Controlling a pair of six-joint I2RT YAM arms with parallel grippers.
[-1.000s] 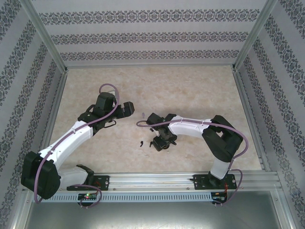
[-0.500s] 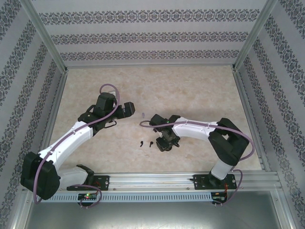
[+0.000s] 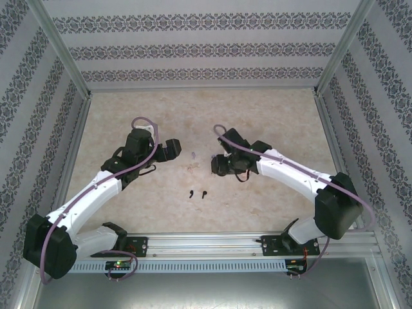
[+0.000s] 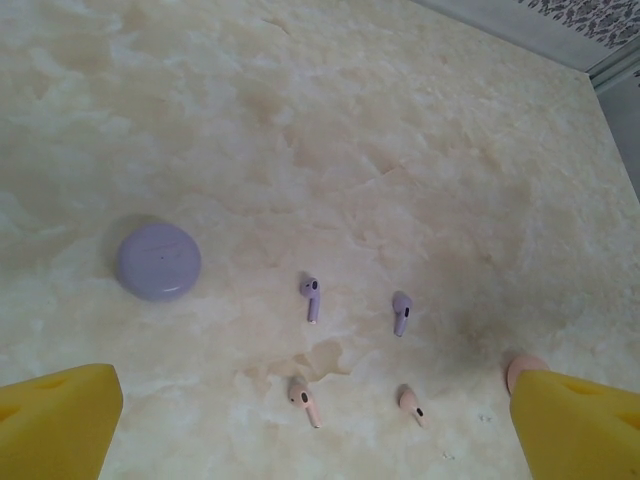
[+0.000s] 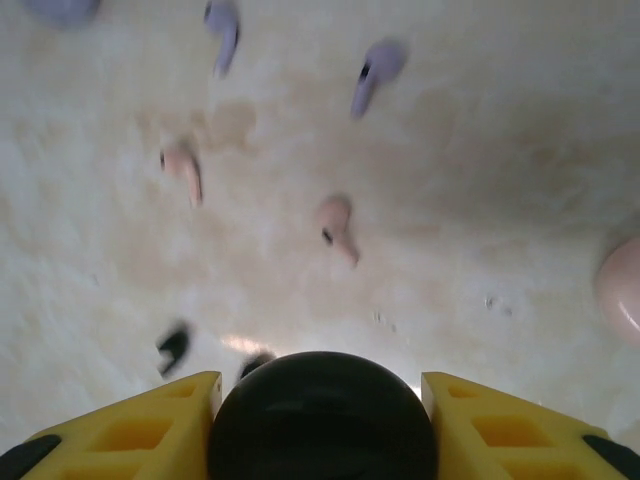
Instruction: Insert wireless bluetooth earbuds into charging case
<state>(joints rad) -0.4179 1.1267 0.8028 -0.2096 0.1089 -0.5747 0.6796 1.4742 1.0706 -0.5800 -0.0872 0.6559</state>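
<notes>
My right gripper (image 5: 320, 392) is shut on a round black charging case (image 5: 322, 425) and holds it above the table. Below it lie two black earbuds (image 5: 173, 347), (image 5: 255, 362), two pale pink earbuds (image 5: 183, 170), (image 5: 336, 225) and two lilac earbuds (image 5: 222, 30), (image 5: 375, 72). The black pair (image 3: 192, 193) lies near the front of the table in the top view. My left gripper (image 4: 315, 395) hangs open over the pink pair (image 4: 304, 401) and the lilac pair (image 4: 312, 297). A closed lilac case (image 4: 157, 260) sits to their left.
A pale pink case (image 5: 622, 285) lies at the right, partly behind the right finger in the left wrist view. The marble-patterned table (image 3: 270, 122) is walled by patterned panels and metal posts. Both arms reach toward the table's middle (image 3: 172, 149), (image 3: 219, 165).
My right gripper has closed on the black case and carried it up and away from the front, leaving both black earbuds on the table. The left arm has barely shifted.
</notes>
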